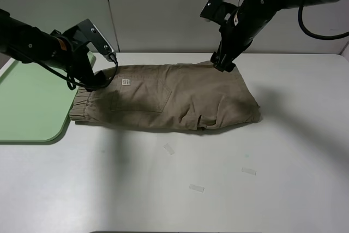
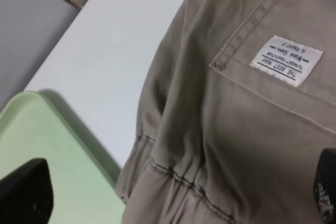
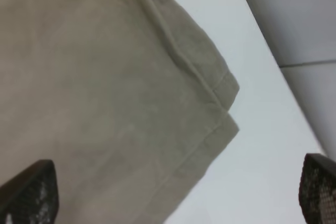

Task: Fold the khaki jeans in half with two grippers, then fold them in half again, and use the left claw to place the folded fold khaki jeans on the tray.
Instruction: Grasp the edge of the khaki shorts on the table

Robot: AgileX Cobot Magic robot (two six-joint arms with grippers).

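Observation:
The khaki jeans lie flat on the white table, folded over, with the gathered waistband at the left and the hems at the right. A white label shows by a patch pocket. The left claw hovers open over the waistband's far corner, holding nothing; in the left wrist view its fingers stand wide apart above the cloth. My right gripper is open well above the far hem corner; in the right wrist view the hem lies between its spread fingers. The pale-green tray sits left of the jeans.
The waistband end overlaps or touches the tray's right rim. Small bits of clear tape lie on the table in front of the jeans. A grey wall stands close behind the table's far edge.

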